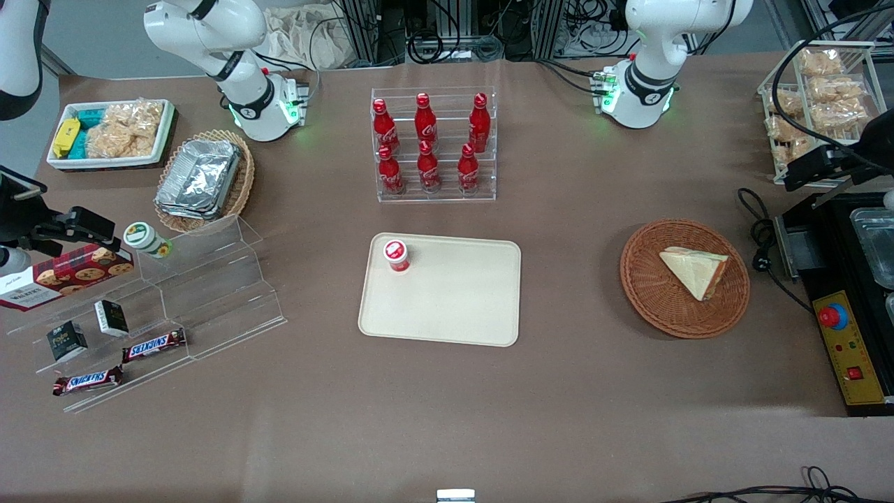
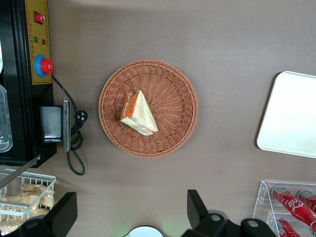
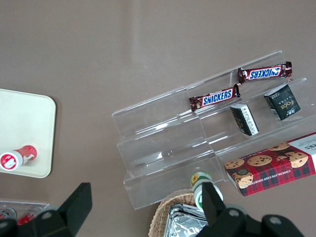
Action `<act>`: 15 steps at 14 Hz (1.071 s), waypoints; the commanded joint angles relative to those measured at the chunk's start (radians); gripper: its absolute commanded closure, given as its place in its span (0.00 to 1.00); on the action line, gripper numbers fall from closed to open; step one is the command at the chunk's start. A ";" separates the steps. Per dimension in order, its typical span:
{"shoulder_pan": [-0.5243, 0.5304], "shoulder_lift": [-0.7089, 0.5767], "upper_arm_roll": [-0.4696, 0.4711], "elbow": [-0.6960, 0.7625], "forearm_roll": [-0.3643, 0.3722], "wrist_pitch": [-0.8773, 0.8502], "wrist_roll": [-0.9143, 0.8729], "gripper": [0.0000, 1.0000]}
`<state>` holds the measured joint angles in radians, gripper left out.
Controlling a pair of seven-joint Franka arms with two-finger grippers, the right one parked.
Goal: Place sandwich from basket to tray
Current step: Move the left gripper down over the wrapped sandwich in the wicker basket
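Left wrist view: gripper hangs high over the table, jaws wide apart and empty, looking down at the sandwich, which lies flat in the basket, so nothing is picked yet. Tray sits well apart toward the parked arm's end; the small red cup takes one corner, leaving most of it free for the drop.

Six red soda bottles stand in a clear rack on the brown desk. A small red can stands nearer the front camera than the rack. Toward the parked arm's end, clear steps hold two candy bars, two little dark boxes and a cookie box. Foil pans sit in a tan basket.
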<state>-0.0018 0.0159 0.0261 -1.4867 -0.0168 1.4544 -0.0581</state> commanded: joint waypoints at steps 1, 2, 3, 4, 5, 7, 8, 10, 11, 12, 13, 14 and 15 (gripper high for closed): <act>0.017 -0.007 -0.009 0.010 0.001 -0.003 -0.032 0.00; 0.020 -0.002 -0.009 0.019 -0.003 -0.002 -0.028 0.00; 0.020 0.004 -0.009 0.026 0.003 -0.003 -0.026 0.00; 0.022 0.007 -0.009 0.029 0.012 0.001 -0.026 0.00; 0.023 0.012 -0.008 0.017 0.020 -0.003 -0.040 0.00; 0.040 0.021 -0.006 -0.018 0.008 0.009 -0.043 0.00; 0.060 0.036 -0.006 -0.036 0.000 0.021 -0.045 0.00; 0.078 0.036 -0.006 -0.131 0.000 0.116 -0.048 0.00; 0.101 0.036 -0.006 -0.182 -0.003 0.180 -0.049 0.00; 0.106 0.039 -0.006 -0.232 -0.015 0.237 -0.054 0.00; 0.117 0.045 -0.006 -0.283 -0.037 0.291 -0.055 0.00; 0.130 0.048 -0.006 -0.335 -0.048 0.346 -0.055 0.00; 0.132 0.061 -0.006 -0.380 -0.048 0.389 -0.055 0.00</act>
<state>0.1121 0.0887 0.0307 -1.7718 -0.0468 1.7679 -0.0944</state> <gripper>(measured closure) 0.000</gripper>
